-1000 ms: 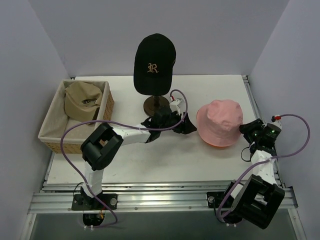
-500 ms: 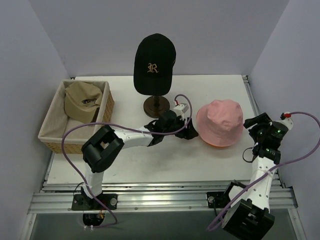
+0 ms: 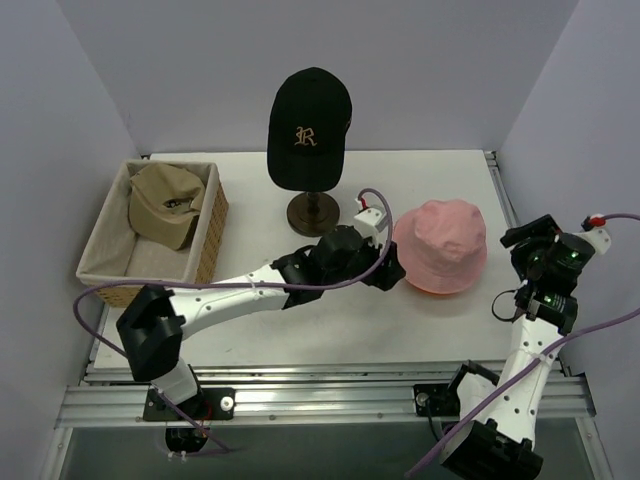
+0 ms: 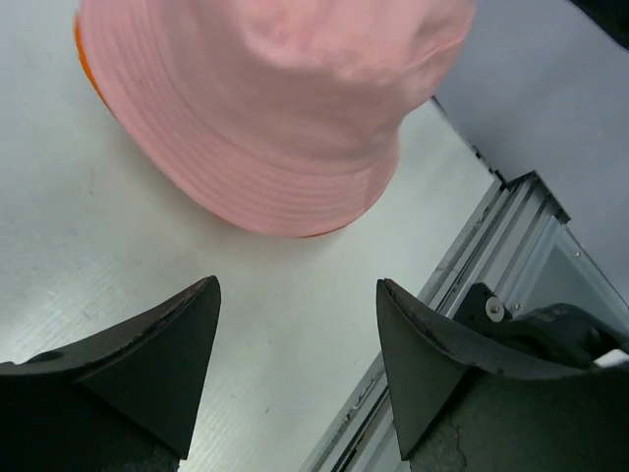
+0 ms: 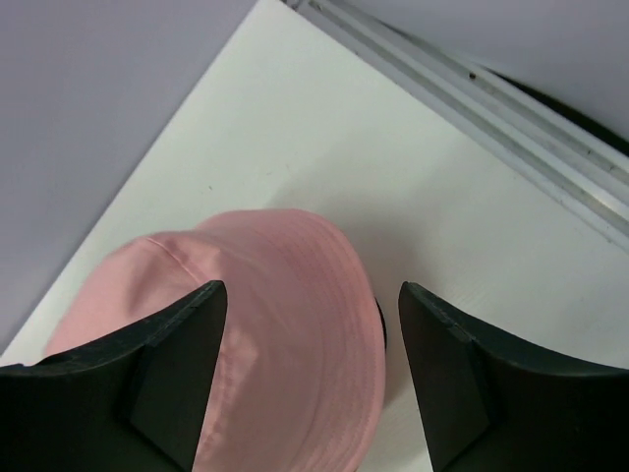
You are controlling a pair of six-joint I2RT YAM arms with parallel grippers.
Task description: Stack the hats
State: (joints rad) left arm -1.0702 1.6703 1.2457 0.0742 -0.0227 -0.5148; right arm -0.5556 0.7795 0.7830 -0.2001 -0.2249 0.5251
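The left gripper (image 4: 297, 290), spread and empty, hovers beside the pink hat (image 3: 440, 245). The right gripper (image 5: 310, 292), also spread, hovers on its other side. The pink hat covers an orange hat (image 4: 83, 54) on the bench (image 3: 300, 325). Farther back, the tan cap (image 3: 165, 200) lies in a basket (image 3: 214, 215), and the black cap (image 3: 309, 120) tops a stand (image 3: 312, 210).

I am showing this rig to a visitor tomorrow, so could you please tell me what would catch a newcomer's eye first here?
The black cap with its gold R stands out, perched on a stand at the back. On the right, the pink hat lies over an orange hat, with the open left pincer and right pincer flanking it.
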